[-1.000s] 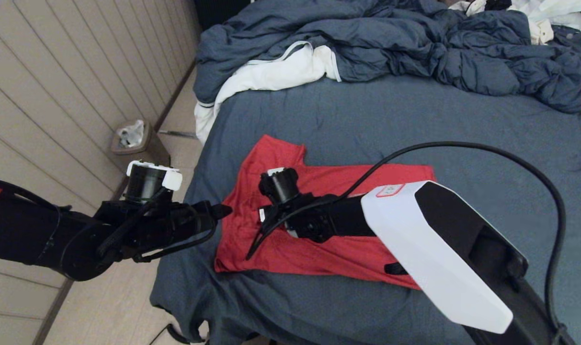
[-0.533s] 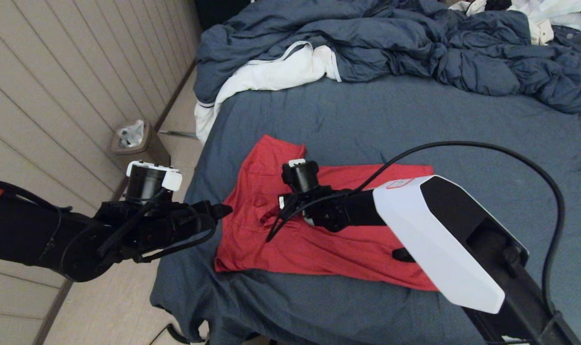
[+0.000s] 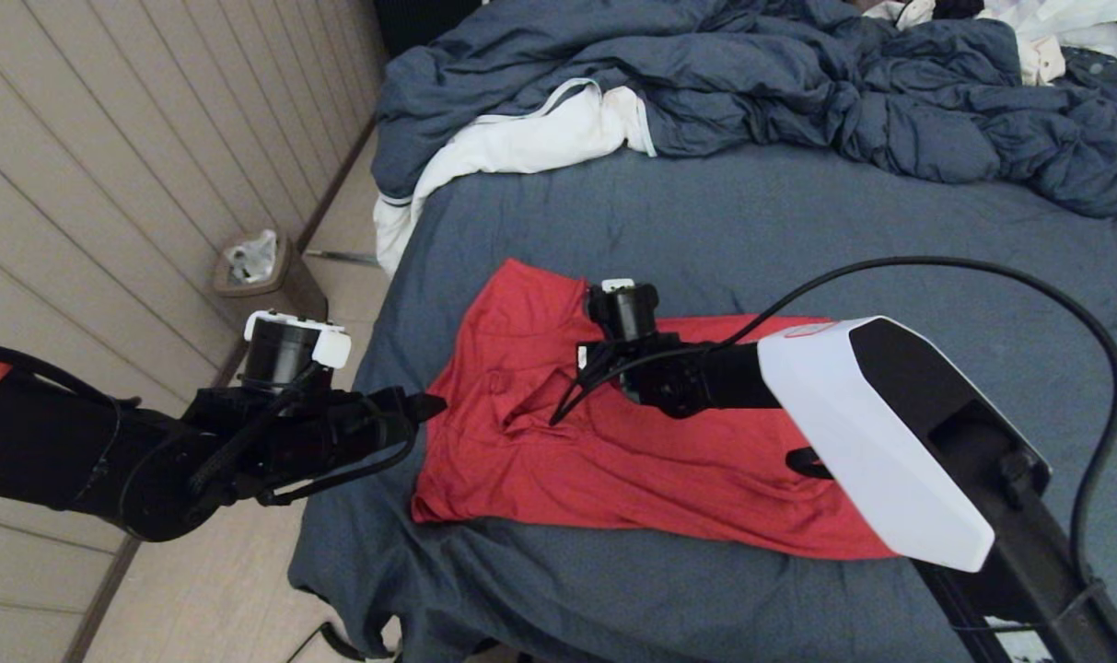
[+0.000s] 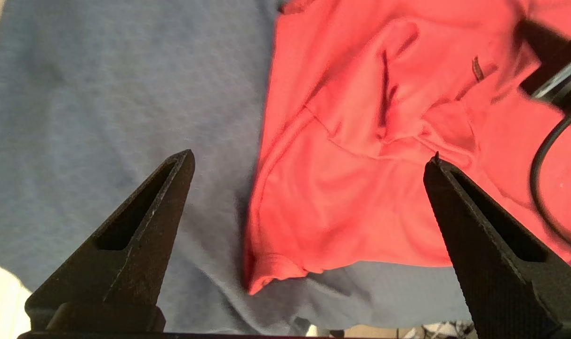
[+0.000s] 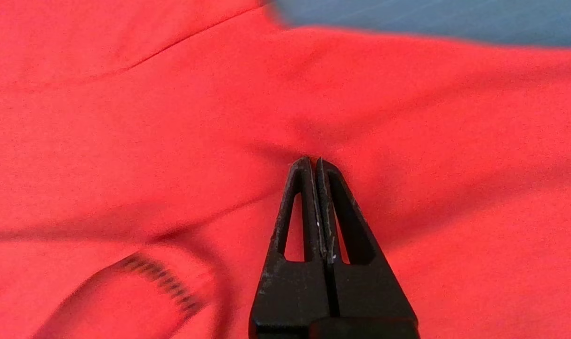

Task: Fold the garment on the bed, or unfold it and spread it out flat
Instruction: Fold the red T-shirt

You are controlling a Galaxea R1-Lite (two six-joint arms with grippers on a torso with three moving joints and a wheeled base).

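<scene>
Two claws were noted over the bed (image 3: 705,221): right claw (image 5: 315,162) closed, tips on the garment (image 3: 540,442), most likely pinching the fabric; left claw (image 4: 309,157) spread wide, empty.

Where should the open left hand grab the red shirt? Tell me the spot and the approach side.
Probably the near-left corner of the red shirt, where the hem curls up slightly off the blue sheet. Come from the bed's left edge, where the left hand hovers open with that corner between its fingers. The shut right hand is at the shirt's middle, clear of that corner.
</scene>
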